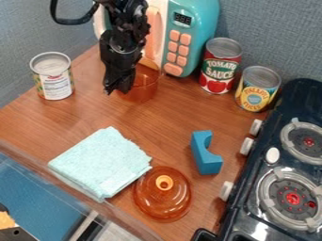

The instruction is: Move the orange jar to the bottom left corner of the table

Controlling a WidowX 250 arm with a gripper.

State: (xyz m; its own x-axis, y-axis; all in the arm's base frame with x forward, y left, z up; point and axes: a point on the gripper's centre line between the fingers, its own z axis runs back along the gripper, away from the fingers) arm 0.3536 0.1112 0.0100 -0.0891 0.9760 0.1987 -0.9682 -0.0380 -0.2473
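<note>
"How does the orange jar [144,86] look?"
"See-through, round-walled, lidless, upright, its left side partly hidden."
"And where is it?"
"Near the far edge of the table [148,127], left of that edge's middle."

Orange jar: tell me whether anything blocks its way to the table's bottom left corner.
Nothing visible blocks the jar: a gap between the leftmost can and the cloth leads toward that corner.

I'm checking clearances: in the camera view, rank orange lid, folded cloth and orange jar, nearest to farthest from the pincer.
1. Orange jar, right at the pincer.
2. Folded cloth, lower left.
3. Orange lid, bottom centre.
</note>
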